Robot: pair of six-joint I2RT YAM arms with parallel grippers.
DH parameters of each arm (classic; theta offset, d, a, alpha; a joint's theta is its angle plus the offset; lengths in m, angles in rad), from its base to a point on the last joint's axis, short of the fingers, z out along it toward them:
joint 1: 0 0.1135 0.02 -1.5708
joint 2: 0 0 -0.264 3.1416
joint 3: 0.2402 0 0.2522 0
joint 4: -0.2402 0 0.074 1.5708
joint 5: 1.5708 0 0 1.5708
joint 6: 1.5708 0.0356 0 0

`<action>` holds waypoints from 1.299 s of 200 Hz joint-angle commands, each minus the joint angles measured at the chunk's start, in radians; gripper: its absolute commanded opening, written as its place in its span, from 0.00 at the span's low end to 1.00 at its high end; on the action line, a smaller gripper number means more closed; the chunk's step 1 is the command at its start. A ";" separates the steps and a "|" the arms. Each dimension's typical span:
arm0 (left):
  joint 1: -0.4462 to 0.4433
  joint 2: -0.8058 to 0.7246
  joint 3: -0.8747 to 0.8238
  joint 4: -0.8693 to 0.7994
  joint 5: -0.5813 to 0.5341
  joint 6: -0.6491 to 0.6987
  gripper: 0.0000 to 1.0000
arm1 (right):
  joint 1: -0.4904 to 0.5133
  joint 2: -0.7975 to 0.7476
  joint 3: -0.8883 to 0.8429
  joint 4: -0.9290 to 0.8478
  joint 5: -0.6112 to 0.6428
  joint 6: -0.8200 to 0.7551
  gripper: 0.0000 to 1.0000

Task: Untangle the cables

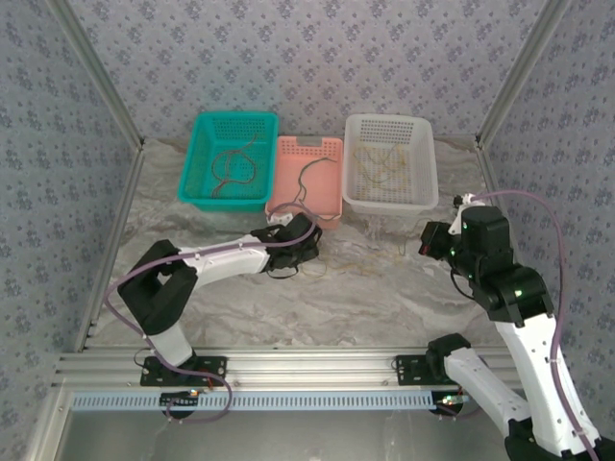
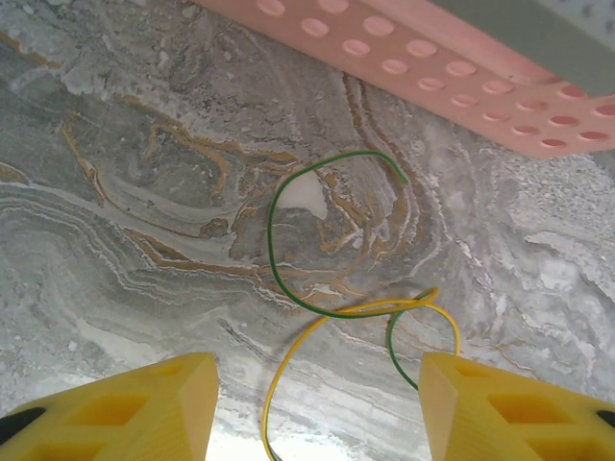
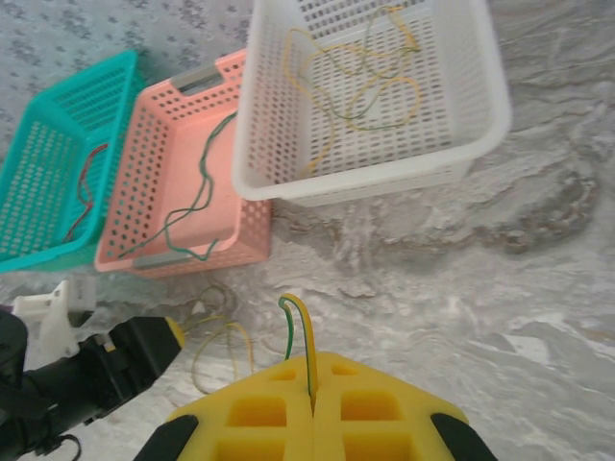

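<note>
fig. right wrist view, bottom centre: my right pincer (image 3: pixel 314 394) was clamped shut on the ends of the tangled cables (image 3: pixel 296 322), i judged to hold the knot taut. left wrist view, lower corners: my left pincer (image 2: pixel 317 403) stood wide, holding nothing, over where the green strand (image 2: pixel 273 240) crossed the yellow strand (image 2: pixel 288 351) on the table (image 2: pixel 115 192), likely to pluck one free for the pink basket (image 2: pixel 432 58), upper right.

At the marble-patterned counter's (image 1: pixel 384 298) back, 3 stand in a row: teal plastic basket (image 1: pixel 233 117) left, pink plastic basket (image 1: pixel 309 144) middle, white plastic basket (image 1: pixel 384 122) right, with thin cables (image 3: pixel 200 184) in each. Loose green and yellow wires (image 2: pixel 273 230) lie before the pink one.
</note>
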 commanded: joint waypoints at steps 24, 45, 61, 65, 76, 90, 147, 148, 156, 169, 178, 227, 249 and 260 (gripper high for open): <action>-0.005 0.045 0.075 -0.045 -0.038 -0.002 0.49 | -0.054 0.014 0.026 -0.043 0.047 -0.078 0.00; 0.003 0.054 0.076 -0.051 -0.048 0.011 0.47 | -0.081 0.031 0.033 -0.028 0.038 -0.101 0.00; 0.013 0.067 0.077 -0.044 -0.033 0.014 0.47 | -0.102 0.046 0.030 -0.009 0.009 -0.108 0.00; 0.016 0.072 0.079 -0.041 -0.025 0.015 0.47 | -0.108 0.050 0.028 -0.004 0.002 -0.110 0.00; 0.023 0.096 0.096 -0.034 -0.001 0.030 0.47 | -0.118 0.060 0.024 0.006 -0.014 -0.110 0.00; 0.022 0.132 0.140 -0.039 0.003 0.077 0.45 | -0.128 0.067 0.019 0.016 -0.022 -0.111 0.00; 0.022 0.216 0.235 -0.076 -0.107 0.351 0.39 | -0.173 0.068 0.026 0.027 -0.075 -0.110 0.00; 0.022 0.217 0.235 -0.075 -0.107 0.357 0.39 | -0.173 0.068 0.026 0.028 -0.077 -0.110 0.00; 0.023 0.223 0.239 -0.065 -0.101 0.395 0.39 | -0.178 0.068 0.026 0.030 -0.083 -0.110 0.00; 0.023 0.232 0.243 -0.050 -0.078 0.446 0.40 | -0.185 0.068 0.025 0.034 -0.092 -0.107 0.00; 0.023 0.239 0.245 -0.040 -0.051 0.474 0.41 | -0.188 0.067 0.025 0.035 -0.096 -0.104 0.00; 0.015 0.252 0.227 -0.004 0.010 0.513 0.45 | -0.199 0.069 0.023 0.045 -0.103 -0.093 0.00; 0.017 0.281 0.247 -0.028 -0.010 0.514 0.45 | -0.200 0.068 0.024 0.048 -0.110 -0.091 0.00; 0.017 0.296 0.257 -0.027 -0.001 0.518 0.43 | -0.200 0.066 0.024 0.045 -0.112 -0.091 0.00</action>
